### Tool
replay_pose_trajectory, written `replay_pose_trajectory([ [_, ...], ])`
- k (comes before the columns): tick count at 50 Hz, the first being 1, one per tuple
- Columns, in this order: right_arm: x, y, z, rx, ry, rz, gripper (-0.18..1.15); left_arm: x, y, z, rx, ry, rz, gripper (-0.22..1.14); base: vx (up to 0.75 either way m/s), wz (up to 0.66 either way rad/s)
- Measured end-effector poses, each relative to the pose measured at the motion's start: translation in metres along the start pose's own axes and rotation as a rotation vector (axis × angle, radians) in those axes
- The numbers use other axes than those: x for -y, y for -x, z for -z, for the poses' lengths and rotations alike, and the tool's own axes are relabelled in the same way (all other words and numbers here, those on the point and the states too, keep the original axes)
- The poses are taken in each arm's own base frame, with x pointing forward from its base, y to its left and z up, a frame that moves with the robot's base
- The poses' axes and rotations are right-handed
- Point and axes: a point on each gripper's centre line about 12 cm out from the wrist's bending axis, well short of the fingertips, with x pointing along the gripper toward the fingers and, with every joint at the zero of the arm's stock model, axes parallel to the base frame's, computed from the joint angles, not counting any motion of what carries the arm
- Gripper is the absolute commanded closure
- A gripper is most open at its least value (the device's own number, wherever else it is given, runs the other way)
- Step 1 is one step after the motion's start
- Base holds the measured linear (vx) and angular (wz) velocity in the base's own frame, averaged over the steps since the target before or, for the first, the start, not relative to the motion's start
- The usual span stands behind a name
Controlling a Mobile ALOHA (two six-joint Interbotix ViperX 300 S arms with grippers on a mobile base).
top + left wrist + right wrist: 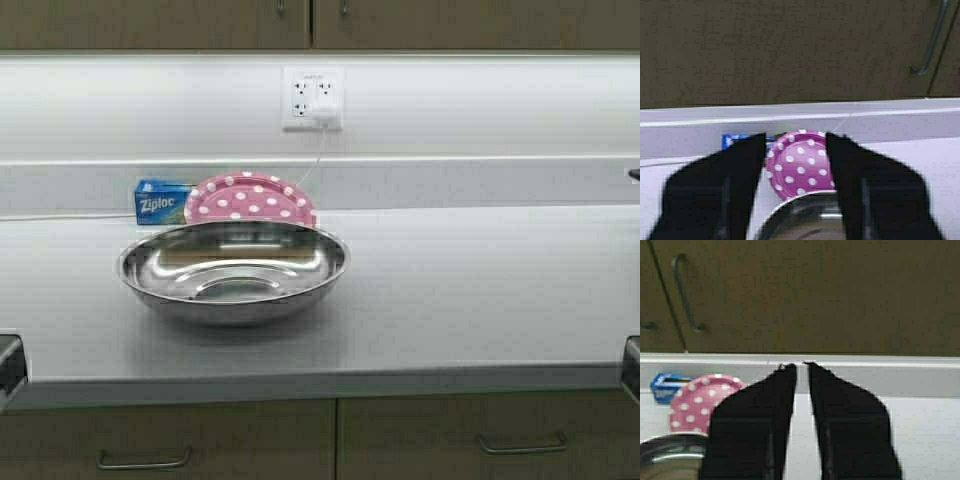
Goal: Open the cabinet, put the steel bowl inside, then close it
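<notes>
Well, nothing's begun: cabinet [310, 22] shut, steel bowl [233, 268] on the counter [480, 300], left gripper [795, 142] wide, right gripper [802, 370] about half open, empty

the steel bowl [233, 272] sits upright on the grey counter, left of the middle and fairly near the front edge. it's wide and shallow, shiny with a thin rolled rim, and the inside is mirror-like and has nothing in it. nothing is holding it. the cabinet [320, 24] hangs on the wall above, only its bottom strip showing in the high view: tan wood grain, two flat doors with slim metal handles, both shut.
</notes>
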Motion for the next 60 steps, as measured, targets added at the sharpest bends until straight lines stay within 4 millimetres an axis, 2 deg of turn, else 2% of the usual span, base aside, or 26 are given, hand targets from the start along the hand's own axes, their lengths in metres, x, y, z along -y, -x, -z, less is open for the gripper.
replay_pose_trajectory([
  [5, -0.019, -0.026, 0.005, -0.014, -0.003, -0.075, -0.06, 0.020, -0.014, 0.001, -0.020, -0.002, 0.086, -0.11, 0.07, -0.01],
  [11, -0.043, -0.058, 0.007, -0.004, -0.006, -0.146, -0.07, 0.045, -0.038, 0.002, -0.026, -0.007, 0.174, -0.11, 0.05, 0.00],
  [22, -0.061, -0.115, -0.004, 0.029, 0.017, -0.170, -0.07, 0.088, -0.101, 0.012, -0.028, -0.025, 0.260, -0.11, 0.03, 0.01],
  [32, -0.088, -0.158, -0.008, 0.040, 0.037, -0.188, -0.07, 0.126, -0.158, 0.023, 0.023, -0.023, 0.230, -0.11, 0.01, 0.00],
  [38, -0.092, -0.175, -0.005, 0.029, 0.001, -0.148, -0.07, 0.129, -0.181, 0.028, 0.061, -0.013, 0.140, -0.11, 0.01, 0.00],
  [45, -0.088, -0.193, -0.003, 0.021, 0.012, -0.093, -0.07, 0.128, -0.197, 0.032, 0.094, 0.012, 0.068, -0.11, 0.00, 0.00],
  [52, -0.092, -0.205, -0.007, 0.029, 0.031, -0.064, -0.07, 0.129, -0.206, 0.037, 0.098, 0.015, 0.055, -0.11, 0.00, 0.00],
  [60, -0.108, -0.210, -0.008, 0.027, 0.045, -0.075, -0.07, 0.130, -0.208, 0.041, 0.098, 0.013, 0.052, -0.11, 0.00, 0.00],
])
